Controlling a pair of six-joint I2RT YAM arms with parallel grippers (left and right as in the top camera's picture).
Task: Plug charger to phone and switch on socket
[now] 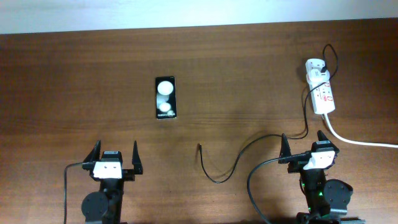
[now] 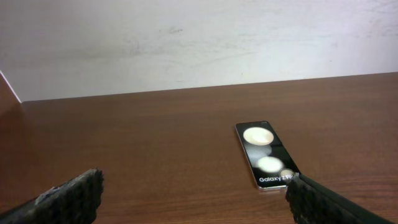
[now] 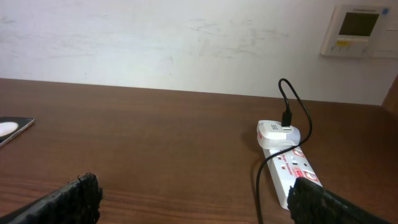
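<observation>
The black phone [image 1: 165,98] lies flat at the table's middle left, glossy lettered side up; it also shows in the left wrist view [image 2: 265,155] and at the left edge of the right wrist view [image 3: 12,129]. The white socket strip [image 1: 323,92] lies at the far right with a white adapter [image 1: 315,67] plugged in; the right wrist view shows the strip [image 3: 292,171] and adapter [image 3: 278,132]. The thin black charger cable [image 1: 239,158] runs from the adapter to a free plug tip [image 1: 199,147] on the table. My left gripper [image 1: 115,157] and right gripper [image 1: 305,147] are open and empty near the front edge.
A thick white cord [image 1: 364,142] leaves the socket strip toward the right edge. A white wall [image 2: 199,43] stands behind the table's far edge. A wall controller [image 3: 360,31] hangs at the upper right of the right wrist view.
</observation>
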